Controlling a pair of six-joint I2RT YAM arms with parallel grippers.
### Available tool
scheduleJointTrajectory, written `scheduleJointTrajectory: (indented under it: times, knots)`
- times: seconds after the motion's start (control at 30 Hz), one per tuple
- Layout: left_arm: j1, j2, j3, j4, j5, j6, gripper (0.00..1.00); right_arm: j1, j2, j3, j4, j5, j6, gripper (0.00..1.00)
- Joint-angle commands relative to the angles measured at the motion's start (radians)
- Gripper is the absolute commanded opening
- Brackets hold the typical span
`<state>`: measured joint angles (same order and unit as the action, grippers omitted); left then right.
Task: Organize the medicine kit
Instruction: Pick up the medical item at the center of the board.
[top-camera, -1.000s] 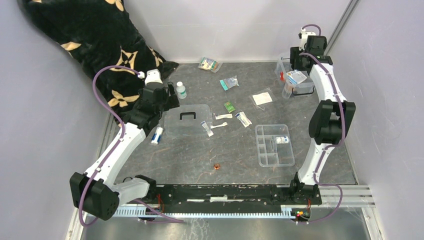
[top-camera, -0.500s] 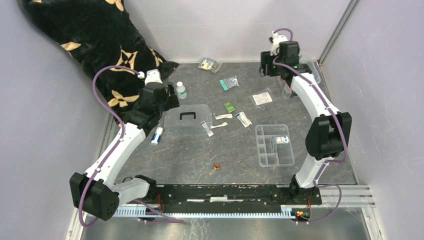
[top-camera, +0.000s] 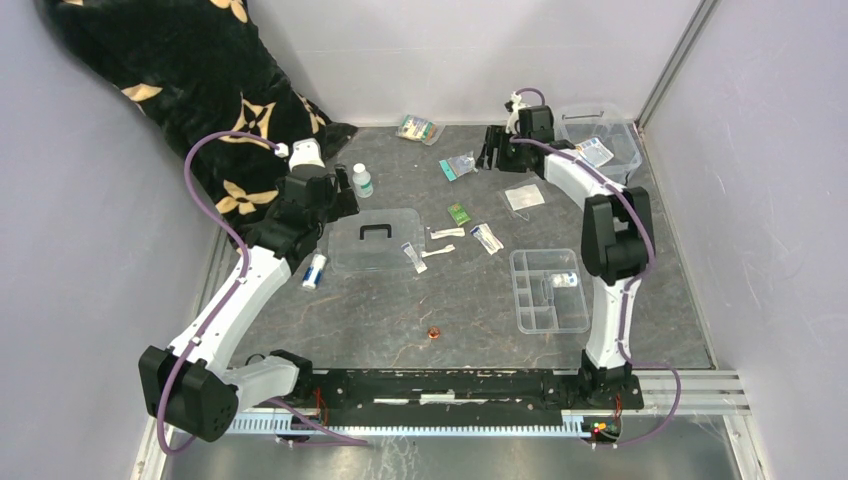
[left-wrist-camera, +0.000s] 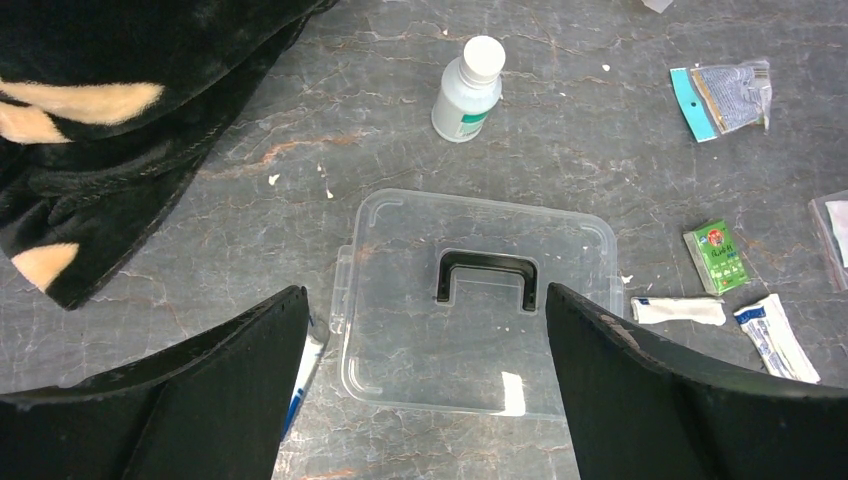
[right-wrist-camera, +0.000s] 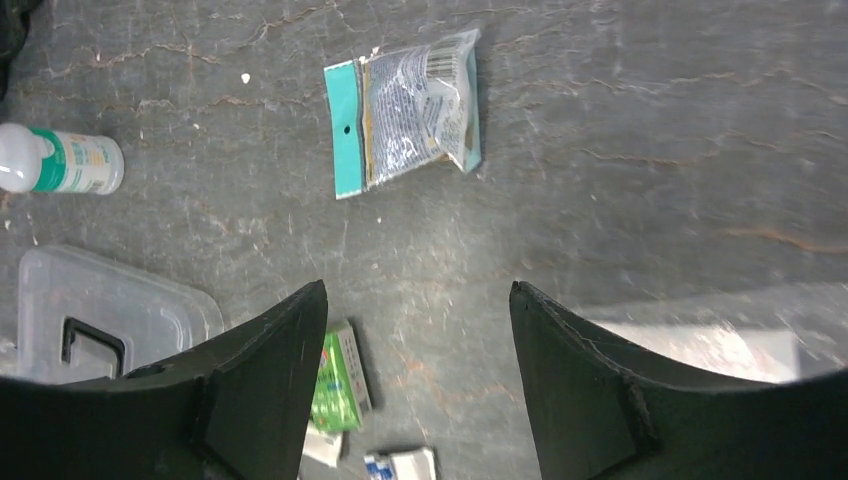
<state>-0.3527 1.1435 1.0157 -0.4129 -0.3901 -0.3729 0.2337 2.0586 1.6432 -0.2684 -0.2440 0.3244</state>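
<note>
Well off to the right of the right claw (top-camera: 492, 152), in the far corner: the medicine kit (top-camera: 628, 140), open-topped, with a few packets seemingly already inside. Its lid (left-wrist-camera: 480, 340) apart from it, flat on the table (top-camera: 400, 310) directly under the left claw (left-wrist-camera: 425, 295), black handle up. Judged early to middle: some stock boxed, most of it not, closing not yet in reach.

Right claw spread wide, pinching nothing, over bare table. Just ahead of it in its wrist view, a teal sachet (right-wrist-camera: 405, 110); lower in that view, by one finger, a green packet (right-wrist-camera: 340, 375). Left claw likewise spread wide and empty, fingers high above the lid, apparently without touching it. Beyond it, a small white bottle (left-wrist-camera: 467, 90); just behind it, a blue-and-white tube (top-camera: 315, 270).

Left to gather, by the look of it: sachet, green packet, bottle, tube, the white strips (top-camera: 445, 232) and pad (top-camera: 524, 196) lying between the two claws, and a packet (top-camera: 418, 128) at the far edge. Well nearer than the right claw, a divided tray (top-camera: 548, 290) with one small item in it, presumably bound for the box too. Then lid on.
</note>
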Motion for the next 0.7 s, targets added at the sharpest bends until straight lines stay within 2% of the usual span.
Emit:
scheduleJointTrajectory:
  times: [0.0,0.13,0.23,0.67]
  knots:
    - [0.006,-0.018,0.009,0.021,-0.013,0.049,0.94,0.010,0.117,0.163,0.084,-0.060,0.094,0.73]
    - [0.007,-0.012,0.011,0.021,-0.003,0.048,0.94,0.009,0.263,0.343,0.052,-0.112,0.130,0.73]
    - [0.008,-0.006,0.013,0.020,-0.001,0.048,0.94,0.010,0.338,0.406,0.064,-0.138,0.160,0.71]
    - [0.026,0.007,0.018,0.022,0.027,0.045,0.94,0.008,0.422,0.446,0.081,-0.065,0.162,0.72]
